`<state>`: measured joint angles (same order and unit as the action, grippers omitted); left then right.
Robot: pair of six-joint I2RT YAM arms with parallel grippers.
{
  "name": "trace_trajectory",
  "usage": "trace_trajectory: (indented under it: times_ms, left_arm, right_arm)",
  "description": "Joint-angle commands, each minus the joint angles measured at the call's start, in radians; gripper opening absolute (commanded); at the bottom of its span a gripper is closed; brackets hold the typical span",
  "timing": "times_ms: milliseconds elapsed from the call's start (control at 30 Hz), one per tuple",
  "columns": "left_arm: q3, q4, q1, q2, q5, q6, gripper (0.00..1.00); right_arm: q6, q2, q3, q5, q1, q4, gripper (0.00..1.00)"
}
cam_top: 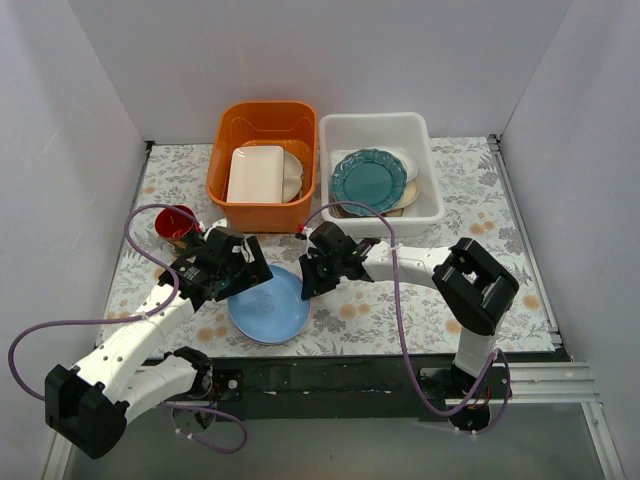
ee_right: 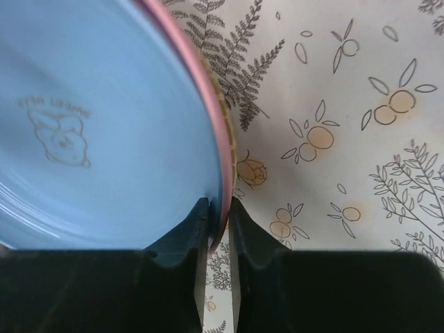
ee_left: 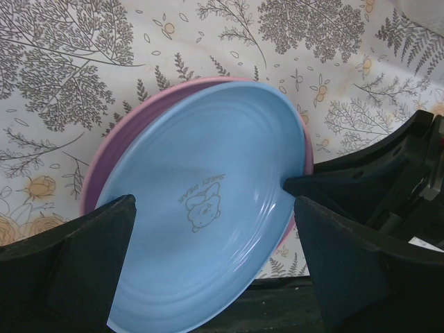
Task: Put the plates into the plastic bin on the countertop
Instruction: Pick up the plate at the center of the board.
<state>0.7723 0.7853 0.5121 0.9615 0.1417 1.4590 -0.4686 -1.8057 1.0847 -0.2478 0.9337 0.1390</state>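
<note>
A light blue plate (cam_top: 268, 305) lies on a pink plate (ee_left: 132, 132) at the front of the floral countertop (cam_top: 500, 215). My right gripper (cam_top: 312, 280) is shut on their right rims; the right wrist view shows one finger on the blue plate (ee_right: 90, 125) and the other outside the pink rim (ee_right: 208, 111). My left gripper (cam_top: 240, 275) is open, its fingers wide on either side of the blue plate (ee_left: 201, 208) without touching it. The white plastic bin (cam_top: 375, 122) stands at the back right and holds a teal scalloped plate (cam_top: 369, 180) on other plates.
An orange tub (cam_top: 262, 110) with a cream rectangular dish (cam_top: 256, 173) stands left of the bin. A red cup (cam_top: 177, 222) stands at the left behind my left arm. The blue plate's near edge stops just short of the table's front edge.
</note>
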Motion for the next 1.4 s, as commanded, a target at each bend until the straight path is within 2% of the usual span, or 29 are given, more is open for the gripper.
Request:
trace_trajectory:
  times_ms: [0,67,233,567,833,1000,1033,1133,1367]
  left_arm:
    - [-0.01,-0.004,-0.007,0.003,-0.01,-0.003,0.98]
    - [-0.011,-0.008,-0.009,0.005,-0.013,-0.006,0.98]
    - [-0.001,-0.017,-0.009,0.006,-0.01,-0.02,0.98]
    - [0.038,0.002,-0.007,0.008,-0.021,-0.043,0.98]
    - [-0.004,-0.069,-0.009,0.017,-0.095,-0.04,0.98]
    - [-0.054,-0.155,-0.009,0.019,-0.175,-0.023,0.89]
    - [-0.059,-0.164,-0.009,0.019,-0.189,-0.022,0.84]
    - [-0.068,-0.175,-0.009,0.034,-0.197,-0.019,0.77]
    - [-0.108,-0.257,-0.009,0.043,-0.275,0.001,0.68]
  right_arm:
    - [0.037,-0.001,0.037,0.096,0.004,0.079,0.17]
    - [0.051,0.009,0.038,0.148,0.004,0.117,0.12]
    - [0.077,0.029,0.011,0.214,-0.007,0.154,0.08]
    - [0.084,0.091,-0.106,0.274,-0.068,0.177,0.06]
    - [0.091,0.121,-0.157,0.292,-0.098,0.185,0.06]
    - [0.094,0.132,-0.189,0.288,-0.119,0.177,0.06]
    - [0.096,0.132,-0.192,0.282,-0.122,0.174,0.06]
    - [0.099,0.138,-0.2,0.272,-0.134,0.169,0.06]
    - [0.105,0.137,-0.197,0.257,-0.144,0.16,0.06]
